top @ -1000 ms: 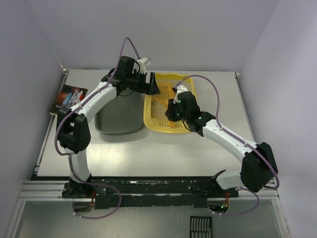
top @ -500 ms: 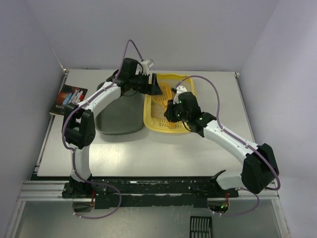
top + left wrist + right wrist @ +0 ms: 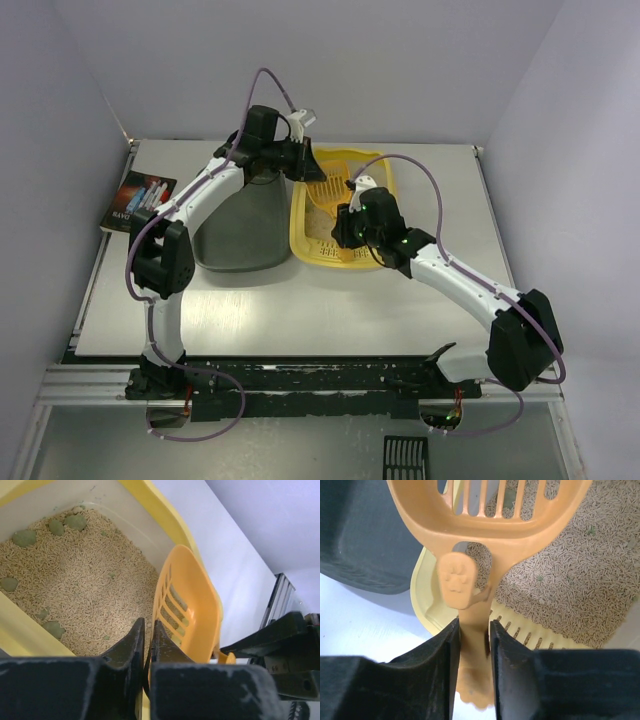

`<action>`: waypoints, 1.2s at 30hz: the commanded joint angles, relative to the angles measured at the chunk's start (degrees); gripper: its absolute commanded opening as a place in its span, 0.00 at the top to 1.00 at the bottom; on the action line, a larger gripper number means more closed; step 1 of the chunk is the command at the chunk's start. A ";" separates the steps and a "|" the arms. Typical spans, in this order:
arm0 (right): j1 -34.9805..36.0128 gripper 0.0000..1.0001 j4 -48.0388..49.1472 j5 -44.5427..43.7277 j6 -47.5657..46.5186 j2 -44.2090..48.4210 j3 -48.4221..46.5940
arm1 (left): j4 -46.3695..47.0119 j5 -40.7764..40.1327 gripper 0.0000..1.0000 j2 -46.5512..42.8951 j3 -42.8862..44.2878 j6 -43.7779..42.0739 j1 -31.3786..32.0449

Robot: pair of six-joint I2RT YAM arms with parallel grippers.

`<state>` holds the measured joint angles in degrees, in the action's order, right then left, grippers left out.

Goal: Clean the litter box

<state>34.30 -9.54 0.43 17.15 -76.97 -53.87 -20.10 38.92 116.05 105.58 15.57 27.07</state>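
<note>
The yellow litter box (image 3: 303, 243) holds beige litter with green clumps (image 3: 24, 537); its rim (image 3: 150, 500) and slotted ledge (image 3: 520, 630) show in the wrist views. An orange slotted scoop (image 3: 326, 190) hangs over the litter. My left gripper (image 3: 300, 163) is shut on the scoop's thin rim (image 3: 165, 585), fingertips (image 3: 148, 622) pinched together. My right gripper (image 3: 345, 218) straddles the scoop handle (image 3: 472, 645). Its jaws (image 3: 473, 622) stand slightly apart, with a thin gap on the right side of the handle.
A dark grey-green tray (image 3: 240, 235) lies directly left of the litter box, and its corner shows in the right wrist view (image 3: 355, 530). A printed card (image 3: 138, 198) lies at the table's left edge. A black slotted piece (image 3: 405, 458) sits below the arm bases.
My left gripper moved right onto the scoop's rim and shut on it. My right gripper's jaws loosened around the handle.
</note>
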 commanded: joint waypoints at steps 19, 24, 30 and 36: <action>-18.39 0.19 29.16 37.87 17.80 12.96 18.46 | 39.25 13.47 0.93 -9.94 -19.90 22.27 -5.64; -18.40 0.20 33.93 39.18 21.14 10.35 18.39 | 44.13 12.41 0.93 -8.43 -21.19 27.68 -5.23; -18.39 0.23 39.26 40.36 24.64 7.89 18.01 | 42.52 10.22 0.93 -9.16 -22.96 25.17 -5.10; -18.31 0.36 43.98 40.53 28.15 5.49 18.00 | 44.17 9.21 0.93 -10.34 -25.49 25.52 -5.11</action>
<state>15.88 28.47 39.72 41.82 -70.43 -35.27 20.32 49.41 108.31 81.47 40.88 21.80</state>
